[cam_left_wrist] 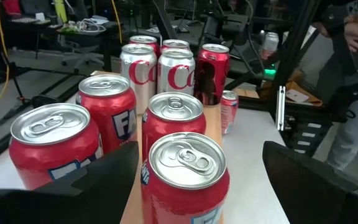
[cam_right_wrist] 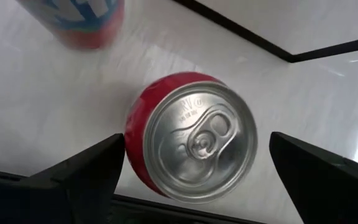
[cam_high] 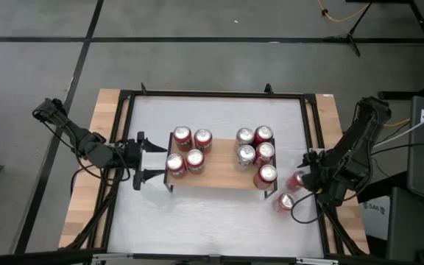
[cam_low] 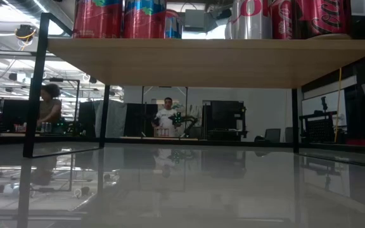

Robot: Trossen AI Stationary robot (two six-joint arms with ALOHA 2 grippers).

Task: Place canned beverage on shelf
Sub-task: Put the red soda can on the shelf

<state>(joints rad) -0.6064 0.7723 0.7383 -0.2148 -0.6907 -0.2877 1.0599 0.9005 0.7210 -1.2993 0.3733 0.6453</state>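
Observation:
The shelf (cam_high: 219,175), a low wooden plank on black legs, stands mid-table and carries several upright red and silver cans in two groups. My left gripper (cam_high: 157,162) is level at the shelf's left end and open. Its fingers stop just short of the nearest red cans. At the table's right, my right gripper (cam_right_wrist: 196,140) points down, open, over an upright red can (cam_right_wrist: 194,146) that stands on the white table top. Its fingers flank that can.
A second red can (cam_high: 284,202) stands on the table just nearer than the right gripper. The table's black frame (cam_high: 311,132) runs close to the right arm. The low view shows the shelf's underside (cam_low: 208,60) and people in the room beyond.

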